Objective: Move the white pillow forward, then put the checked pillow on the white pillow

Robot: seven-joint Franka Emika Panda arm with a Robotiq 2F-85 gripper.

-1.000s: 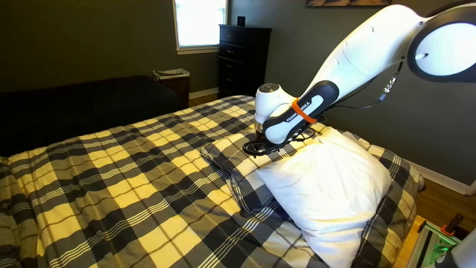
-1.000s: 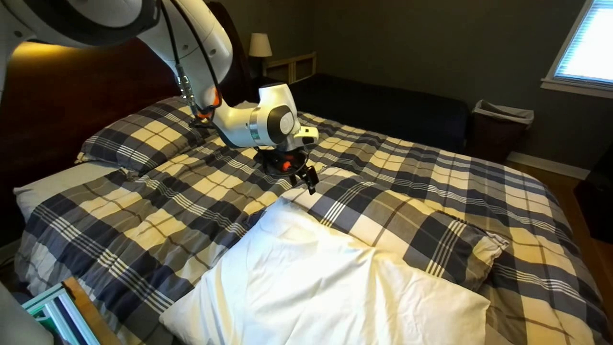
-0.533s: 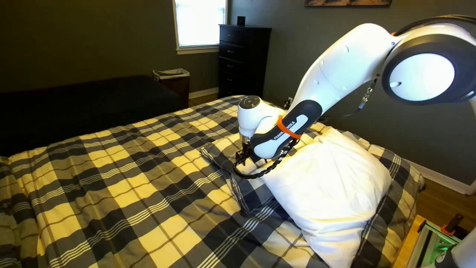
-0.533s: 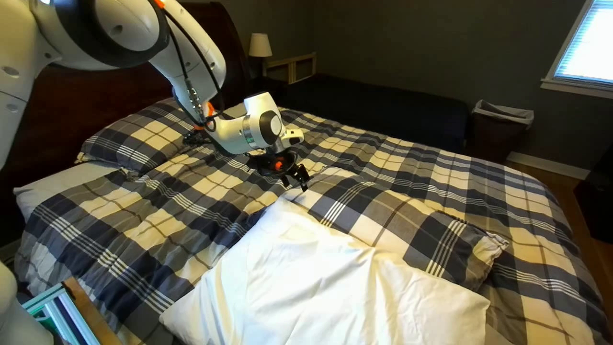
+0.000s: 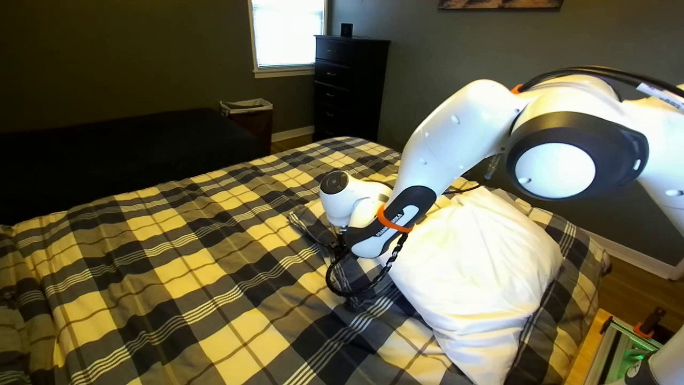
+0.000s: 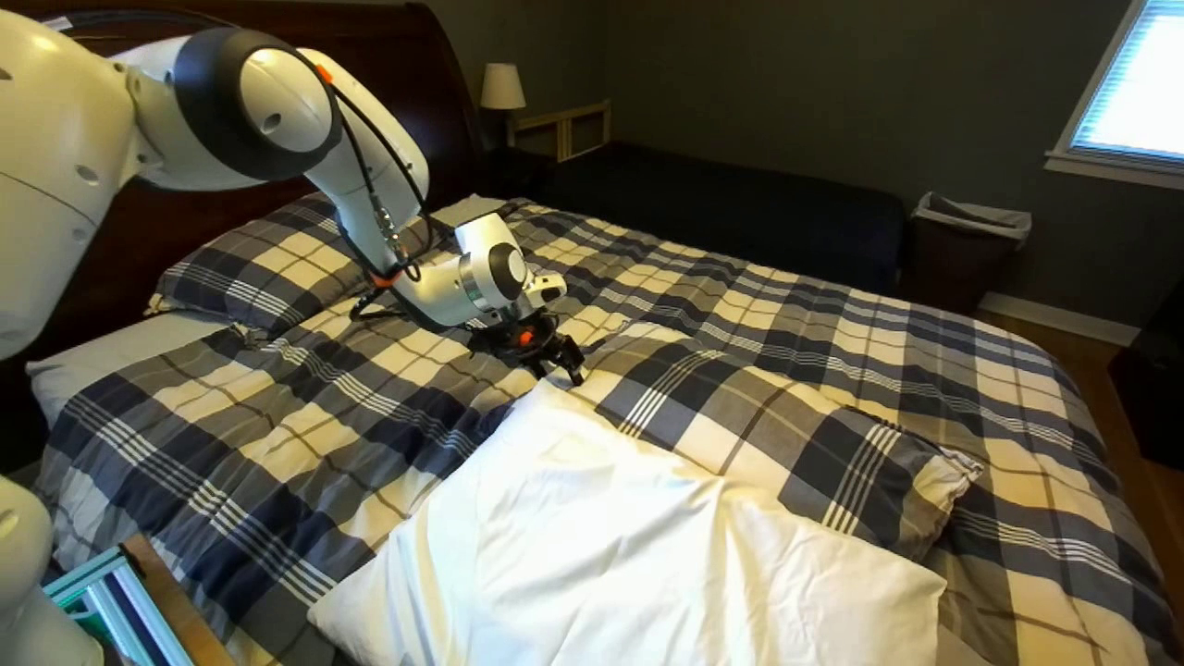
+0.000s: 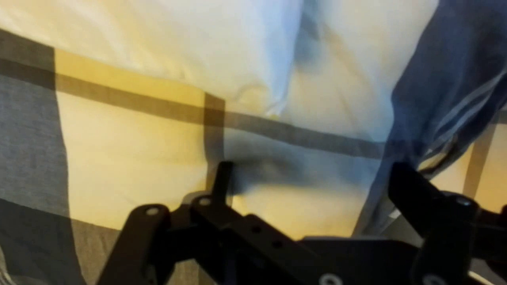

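The white pillow (image 5: 481, 267) lies puffy on the bed, partly over the checked pillow (image 5: 366, 271). Both also show in an exterior view, the white pillow (image 6: 638, 555) in front and the checked pillow (image 6: 740, 412) behind it. My gripper (image 6: 559, 372) points down over the checked pillow's end nearer the headboard, beside the white pillow's corner. In the wrist view the gripper (image 7: 312, 170) is open, its fingers wide apart over checked cloth (image 7: 138, 146). The white pillow's corner (image 7: 178, 39) lies just above the fingers. I cannot tell whether the fingertips touch the cloth.
The plaid bedspread (image 5: 176, 267) covers the bed under both pillows. Another plaid pillow (image 6: 287, 264) lies by the dark headboard (image 6: 407, 55). A metal frame (image 6: 120, 601) stands at the bed's near side. A dark bed (image 6: 740, 208) and a hamper (image 6: 967, 240) are behind.
The arm has come down and moved towards the headboard. My gripper is lower, at the checked pillow's end beside the white pillow's corner. Both pillows have not moved.
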